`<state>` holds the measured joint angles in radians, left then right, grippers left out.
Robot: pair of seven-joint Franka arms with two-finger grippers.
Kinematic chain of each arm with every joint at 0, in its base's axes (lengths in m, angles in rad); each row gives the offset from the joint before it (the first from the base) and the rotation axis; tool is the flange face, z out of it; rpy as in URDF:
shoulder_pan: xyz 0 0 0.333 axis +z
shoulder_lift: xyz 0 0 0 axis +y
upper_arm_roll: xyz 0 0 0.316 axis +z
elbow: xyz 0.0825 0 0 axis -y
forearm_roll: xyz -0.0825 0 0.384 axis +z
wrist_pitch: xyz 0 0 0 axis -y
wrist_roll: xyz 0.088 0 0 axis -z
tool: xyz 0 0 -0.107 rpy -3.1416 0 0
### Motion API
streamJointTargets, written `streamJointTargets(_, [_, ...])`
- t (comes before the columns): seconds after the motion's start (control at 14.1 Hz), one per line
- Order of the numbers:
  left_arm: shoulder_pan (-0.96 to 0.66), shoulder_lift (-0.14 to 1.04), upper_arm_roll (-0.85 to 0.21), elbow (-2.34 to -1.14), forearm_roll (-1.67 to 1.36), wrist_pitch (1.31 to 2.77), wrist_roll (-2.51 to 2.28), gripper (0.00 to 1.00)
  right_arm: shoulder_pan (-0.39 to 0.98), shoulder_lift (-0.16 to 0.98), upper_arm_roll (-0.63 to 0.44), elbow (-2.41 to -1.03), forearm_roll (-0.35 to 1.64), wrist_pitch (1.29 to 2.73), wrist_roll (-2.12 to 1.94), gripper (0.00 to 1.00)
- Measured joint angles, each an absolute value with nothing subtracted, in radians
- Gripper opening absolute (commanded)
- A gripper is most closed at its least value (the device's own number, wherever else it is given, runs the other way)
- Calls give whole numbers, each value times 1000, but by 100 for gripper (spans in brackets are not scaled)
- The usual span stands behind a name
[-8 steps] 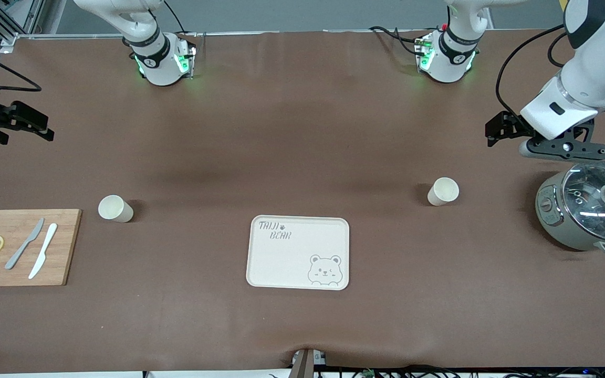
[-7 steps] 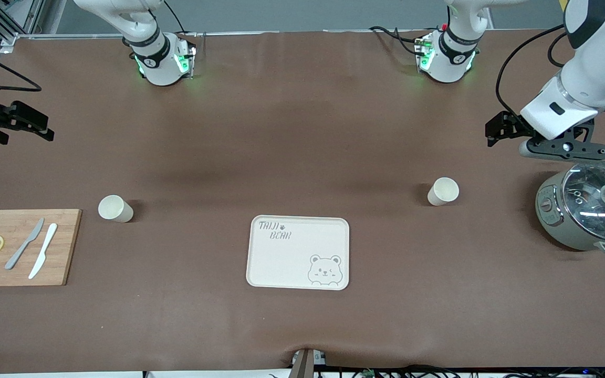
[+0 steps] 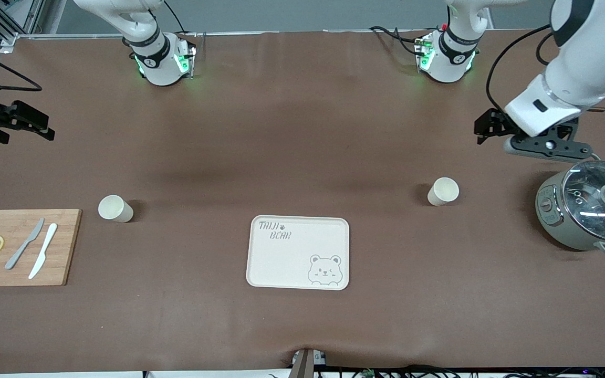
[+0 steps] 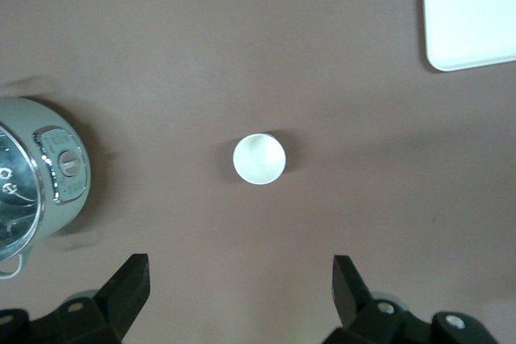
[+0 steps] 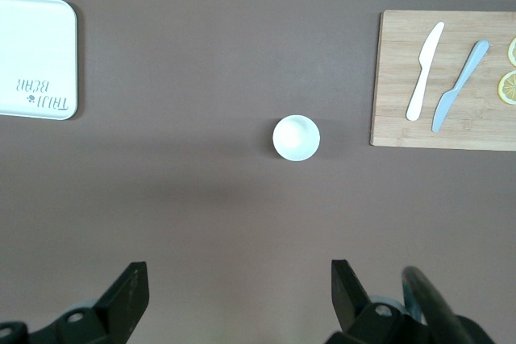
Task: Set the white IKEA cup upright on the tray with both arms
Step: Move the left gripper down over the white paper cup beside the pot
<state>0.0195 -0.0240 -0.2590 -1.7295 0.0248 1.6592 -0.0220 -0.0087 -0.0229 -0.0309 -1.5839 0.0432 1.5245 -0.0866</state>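
Jaws wide on both grippers (nothing held) above brown table point(image 3: 302, 131).

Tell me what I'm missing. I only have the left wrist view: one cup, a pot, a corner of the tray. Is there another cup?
Observer: Yes, a second white cup stands upright toward the right arm's end of the table, beside a wooden cutting board.
Operator: Where's the right gripper?
Observer: The right gripper hangs open over bare table at that same end, holding nothing.
Operator: Anything on the rest of the tray?
Observer: No, the tray holds nothing; both cups are on the table.
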Motion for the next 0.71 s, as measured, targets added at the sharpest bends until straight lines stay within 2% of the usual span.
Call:
streamJointTargets(0.42, [18, -20, -265, -1747, 5, 1689, -25, 100, -9, -23, -31, -1584, 43, 1524, -87, 100])
streamJointTargets(0.71, [34, -20, -264, -1894, 5, 1854, -23, 100, -9, -23, -31, -1585, 43, 1524, -87, 100])
